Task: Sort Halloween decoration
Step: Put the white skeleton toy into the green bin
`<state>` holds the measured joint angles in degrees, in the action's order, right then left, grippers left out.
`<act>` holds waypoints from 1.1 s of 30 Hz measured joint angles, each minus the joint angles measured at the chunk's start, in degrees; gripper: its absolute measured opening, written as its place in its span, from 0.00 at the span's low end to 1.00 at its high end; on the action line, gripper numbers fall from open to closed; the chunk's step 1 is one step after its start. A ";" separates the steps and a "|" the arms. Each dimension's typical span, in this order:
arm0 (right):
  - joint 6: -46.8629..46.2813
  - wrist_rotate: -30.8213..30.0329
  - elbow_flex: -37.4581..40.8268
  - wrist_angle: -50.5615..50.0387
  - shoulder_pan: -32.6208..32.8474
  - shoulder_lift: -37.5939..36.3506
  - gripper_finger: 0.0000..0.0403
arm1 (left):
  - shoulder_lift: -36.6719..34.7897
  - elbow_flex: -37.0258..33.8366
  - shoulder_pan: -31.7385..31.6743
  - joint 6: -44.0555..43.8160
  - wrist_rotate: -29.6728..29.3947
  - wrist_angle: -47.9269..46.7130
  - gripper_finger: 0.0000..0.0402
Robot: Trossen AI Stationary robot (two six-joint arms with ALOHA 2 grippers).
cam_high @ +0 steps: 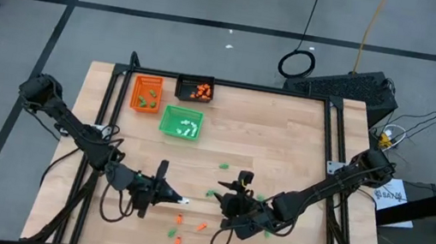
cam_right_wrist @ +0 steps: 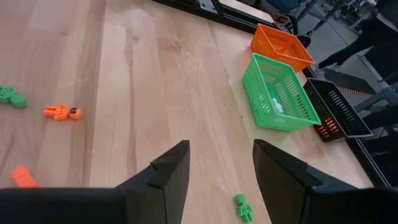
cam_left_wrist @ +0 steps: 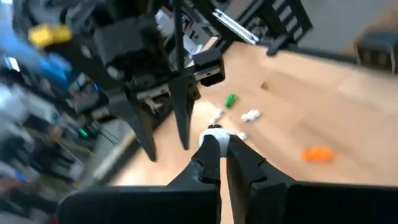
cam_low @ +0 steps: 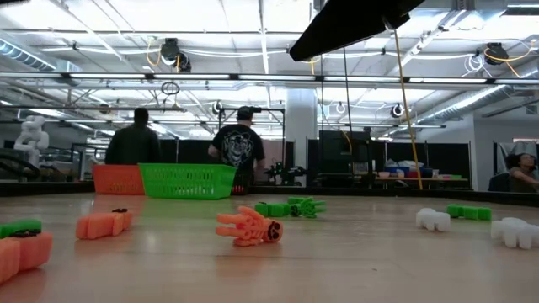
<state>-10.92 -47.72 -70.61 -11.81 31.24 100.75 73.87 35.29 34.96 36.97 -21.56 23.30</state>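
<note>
Left gripper [cam_left_wrist: 219, 138] clamped on a white decoration piece [cam_left_wrist: 214, 129]; right gripper [cam_right_wrist: 217, 165] apart, empty.
Only the high and left wrist views show both arms; loose pieces [cam_high: 179, 218] lie at table's [cam_high: 284, 141] 6 o'clock, 3 o'clock clear.

From the high view you look straight down on the whole table [cam_high: 283, 149] and both arms. The low view sits at tabletop level, close to the scattered pieces, facing across to the green tray [cam_low: 187, 180] and the room behind. Your left wrist camera looks past its fingers [cam_left_wrist: 211, 155] at the table edge. The right wrist camera faces the three trays; it shares the green tray [cam_right_wrist: 277, 93] with the high and low views.
</note>
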 joint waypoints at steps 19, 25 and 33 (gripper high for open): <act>-0.73 0.00 -0.02 0.57 0.00 0.00 0.40 | 0.00 0.00 -0.81 -25.92 0.53 -0.60 0.00; -0.36 0.00 -0.01 0.58 0.35 0.00 0.40 | -3.44 -0.07 -5.38 -23.83 6.08 -8.67 0.00; -0.37 -0.02 -0.02 0.37 0.29 0.00 0.40 | -9.39 -0.07 -19.17 -24.50 3.29 -23.21 0.00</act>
<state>-11.29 -47.75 -70.63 -11.44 31.54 100.75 64.48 35.22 15.79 12.47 -18.27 0.10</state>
